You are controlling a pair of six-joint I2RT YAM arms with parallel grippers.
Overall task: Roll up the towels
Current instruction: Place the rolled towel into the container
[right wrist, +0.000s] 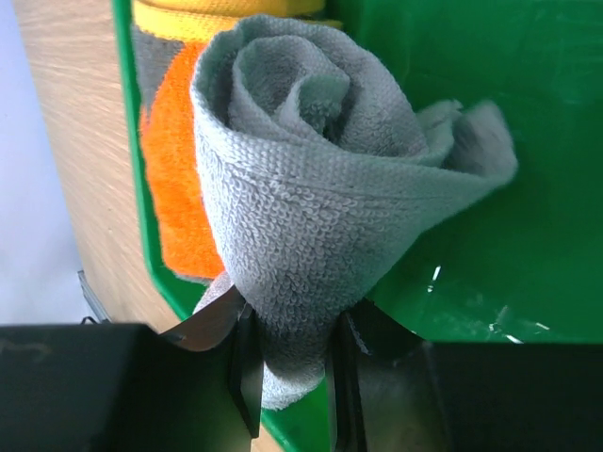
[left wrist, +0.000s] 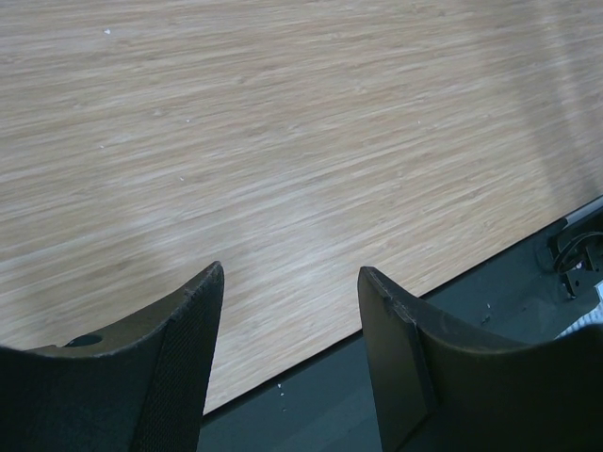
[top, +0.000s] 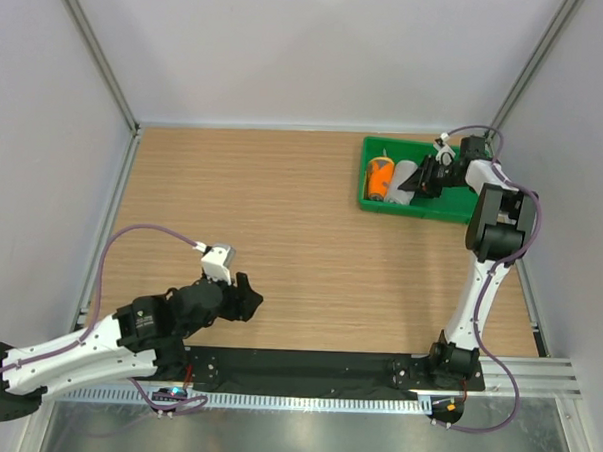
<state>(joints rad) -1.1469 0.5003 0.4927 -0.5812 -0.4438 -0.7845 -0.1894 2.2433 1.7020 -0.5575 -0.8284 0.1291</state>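
Two rolled towels lie in the green tray at the back right. The light grey towel is a tight roll, and my right gripper is shut on its near end, both jaws pressed into the cloth. In the top view this grey towel lies next to the orange towel, with the right gripper over the tray. The orange towel lies just left of the grey one. My left gripper hangs open over bare wood at the table's near edge, holding nothing.
The green tray's wall rises close on the left of the held roll. A black strip runs along the table's front edge under the left gripper. Grey walls close in the table on three sides.
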